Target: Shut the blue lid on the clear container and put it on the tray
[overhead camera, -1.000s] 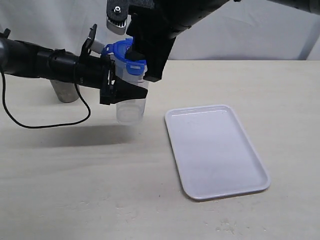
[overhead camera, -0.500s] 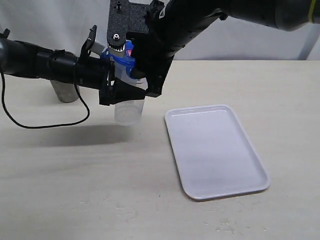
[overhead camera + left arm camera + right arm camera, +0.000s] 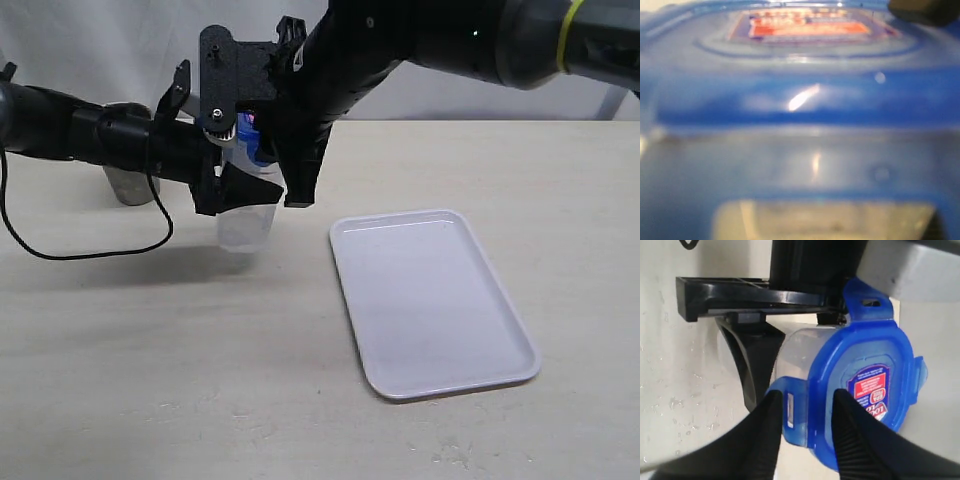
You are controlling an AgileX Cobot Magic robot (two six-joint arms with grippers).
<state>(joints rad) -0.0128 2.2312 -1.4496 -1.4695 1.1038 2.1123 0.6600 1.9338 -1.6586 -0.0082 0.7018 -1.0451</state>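
- Arms counted: 2, both black. Grippers: 2.
- Containers: 1. The tall, tapered, translucent plastic clear container [image 3: 246, 222] stands upright over the pale table [image 3: 150, 380], left of centre in the exterior view. Cannot tell whether its base touches the surface.
- The left gripper [image 3: 243, 192] is clamped on the container's wall, with one black finger on each side.
- Lids: 1. The small, rounded-square plastic blue lid [image 3: 865, 355] sits on the container's mouth. Snap tabs visible: 3. Stickers: 1, a red-white sticker [image 3: 874, 389] on the lid's outer face.
- The right gripper [image 3: 807, 400] is at the lid, jaws part-way apart and straddling one tab [image 3: 792, 415]. One finger is outside the tab, the other over the lid's top. Cannot tell whether they pinch it.
- Left wrist view: blurred, filled by the lid.
- Trays: 1. The flat white rectangular plastic tray [image 3: 430, 300] lies on the table, well apart from the container, to its right.
- Cups: 1. A grey metal cup [image 3: 122, 185] stands behind the left arm, partly hidden.
- Cables: 1. A black cable [image 3: 60, 255] loops from the left arm.
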